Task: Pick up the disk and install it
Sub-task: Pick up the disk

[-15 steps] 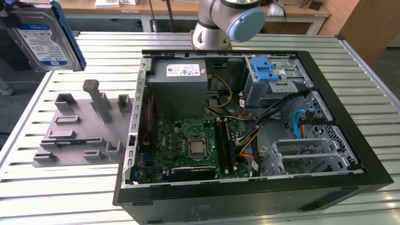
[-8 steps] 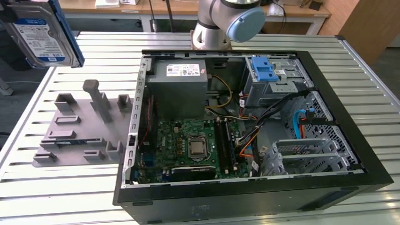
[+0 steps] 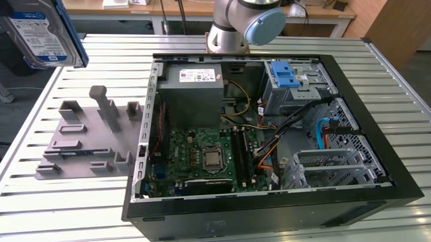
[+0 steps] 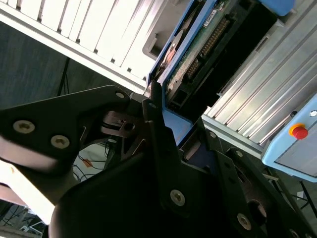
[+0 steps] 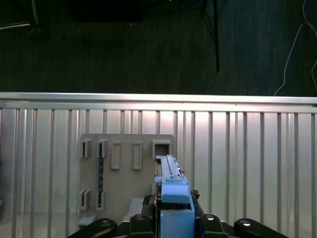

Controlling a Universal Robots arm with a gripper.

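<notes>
Now the gripper (image 4: 178, 119) has its fingers (image 4: 157, 139) clamped on the disk (image 3: 40, 33), held in the air above the holder (image 5: 124, 178).

The disk (image 3: 39, 35) hangs in the upper corner at the exterior view's left, above the slatted metal table (image 3: 101, 50), label facing the camera and a blue rail along its edge. Below it a grey slotted fixture plate (image 3: 81, 146) lies flat on the table, just beside an open black computer case (image 3: 269, 217) resting on its side. Inside the case, the grey power supply (image 3: 192, 101) (white sticker on top) sits above the green motherboard (image 3: 202, 161). Toward the exterior view's right are a silver drive cage (image 3: 296, 88) with a blue latch (image 3: 285, 76), blue cables (image 3: 318, 132) and a second metal cage (image 3: 330, 166). The robot arm (image 3: 243, 25) rises behind the case.
</notes>
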